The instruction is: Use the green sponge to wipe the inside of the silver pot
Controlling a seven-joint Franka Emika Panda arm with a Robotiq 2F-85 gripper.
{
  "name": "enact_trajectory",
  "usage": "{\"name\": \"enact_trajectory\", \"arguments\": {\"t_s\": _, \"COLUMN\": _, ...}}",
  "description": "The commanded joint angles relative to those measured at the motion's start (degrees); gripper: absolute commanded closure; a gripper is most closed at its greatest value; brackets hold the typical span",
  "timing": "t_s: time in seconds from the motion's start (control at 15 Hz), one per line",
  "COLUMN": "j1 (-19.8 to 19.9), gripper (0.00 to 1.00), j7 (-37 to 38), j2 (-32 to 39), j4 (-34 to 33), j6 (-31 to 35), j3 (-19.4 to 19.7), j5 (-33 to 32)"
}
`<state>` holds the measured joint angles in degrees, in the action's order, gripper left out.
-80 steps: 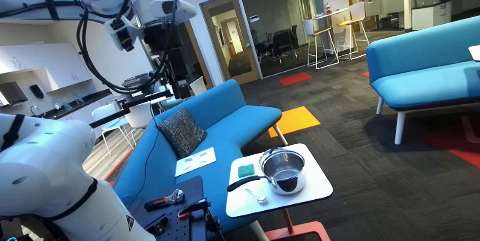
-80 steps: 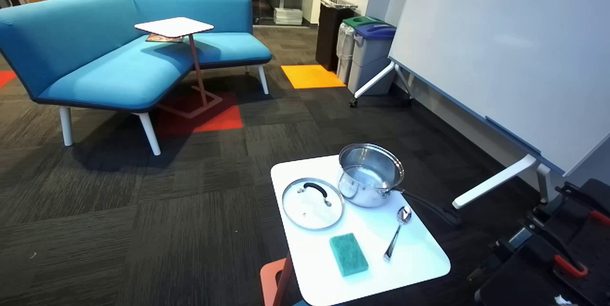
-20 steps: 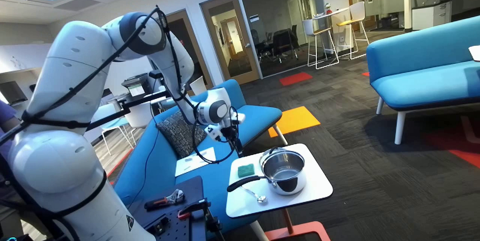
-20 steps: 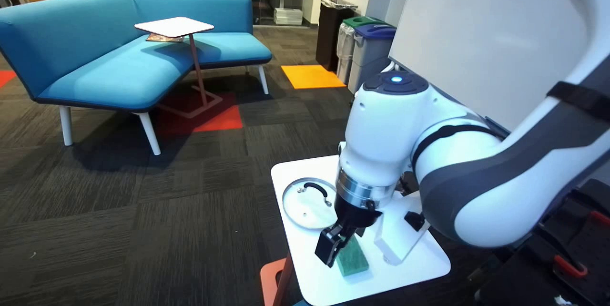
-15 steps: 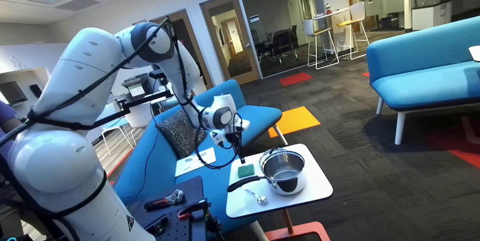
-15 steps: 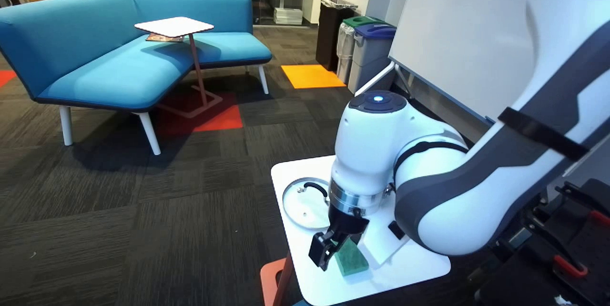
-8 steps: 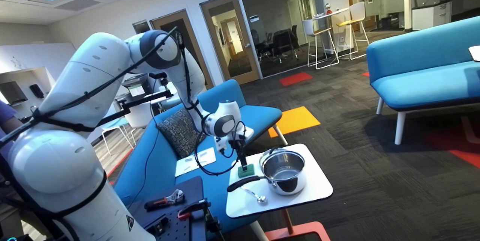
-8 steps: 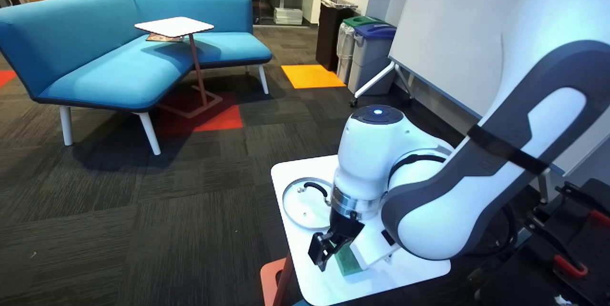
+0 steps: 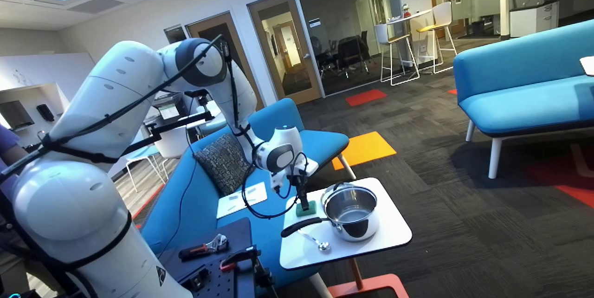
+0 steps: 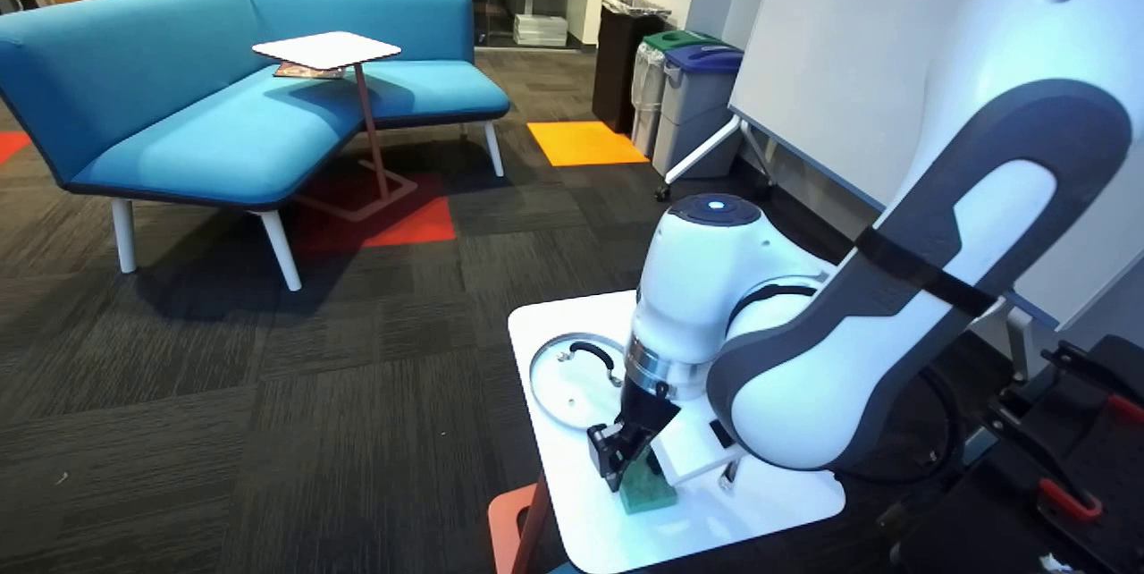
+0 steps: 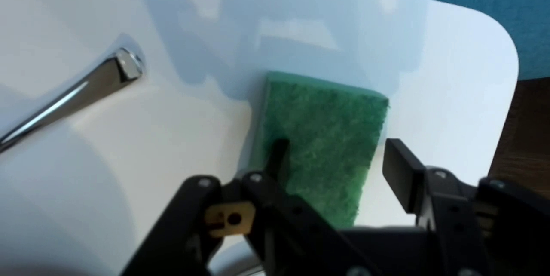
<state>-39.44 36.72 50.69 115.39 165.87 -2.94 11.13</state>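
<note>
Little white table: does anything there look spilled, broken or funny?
Nothing looks spilled or broken. But the end effector seems lopsided: in the wrist view, one finger overlaps the edge of the green sponge, the other finger stands apart from it.

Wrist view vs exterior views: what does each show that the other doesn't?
Only wrist view: bare white tabletop between the green sponge and one finger of the open gripper.
Only exterior: the lid's black handle in both exterior views, the inside of the silver pot in an exterior view.
Shared: sponge, gripper, tabletop, part of the spoon.
</note>
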Motion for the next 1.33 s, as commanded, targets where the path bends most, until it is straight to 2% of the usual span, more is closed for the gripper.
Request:
{"name": "enact_trajectory", "arguments": {"t_s": 0.0, "j1": 0.5, "gripper": 0.69, "j7": 0.4, "j2": 0.0, "j4": 0.2, "j6": 1.6, "j3": -0.2, "j5": 1.2}}
{"name": "enact_trajectory", "arguments": {"t_s": 0.27, "j1": 0.1, "gripper": 0.98, "j7": 0.6, "j2": -0.9, "j4": 0.7, "j6": 1.4, "j3": 0.4, "j5": 0.9}}
{"name": "enact_trajectory", "arguments": {"t_s": 0.47, "j1": -1.7, "gripper": 0.98, "j7": 1.5, "j2": -4.9, "j4": 3.9, "j6": 2.6, "j3": 2.1, "j5": 0.5}}
{"name": "enact_trajectory", "arguments": {"t_s": 0.6, "j1": -4.5, "gripper": 0.99, "j7": 2.7, "j2": -9.9, "j4": 8.9, "j6": 4.7, "j3": 5.0, "j5": 0.3}}
{"name": "enact_trajectory", "arguments": {"t_s": 0.67, "j1": -6.1, "gripper": 0.98, "j7": 3.3, "j2": -12.3, "j4": 11.3, "j6": 5.8, "j3": 6.9, "j5": 0.1}}
{"name": "enact_trajectory", "arguments": {"t_s": 0.8, "j1": -12.2, "gripper": 0.98, "j7": 6.2, "j2": -17.9, "j4": 16.8, "j6": 6.1, "j3": 13.6, "j5": -1.1}}
{"name": "enact_trajectory", "arguments": {"t_s": 1.0, "j1": -24.5, "gripper": 0.98, "j7": 12.2, "j2": -24.4, "j4": 23.3, "j6": 6.0, "j3": 27.5, "j5": -6.3}}
{"name": "enact_trajectory", "arguments": {"t_s": 1.13, "j1": -32.2, "gripper": 0.98, "j7": 16.0, "j2": -27.2, "j4": 25.4, "j6": 6.2, "j3": 36.2, "j5": -11.1}}
{"name": "enact_trajectory", "arguments": {"t_s": 1.2, "j1": -32.3, "gripper": 0.98, "j7": 14.3, "j2": -29.9, "j4": 25.7, "j6": 6.9, "j3": 35.9, "j5": -12.9}}
{"name": "enact_trajectory", "arguments": {"t_s": 1.27, "j1": -28.7, "gripper": 0.90, "j7": 14.1, "j2": -24.7, "j4": 22.1, "j6": 5.5, "j3": 33.0, "j5": -11.3}}
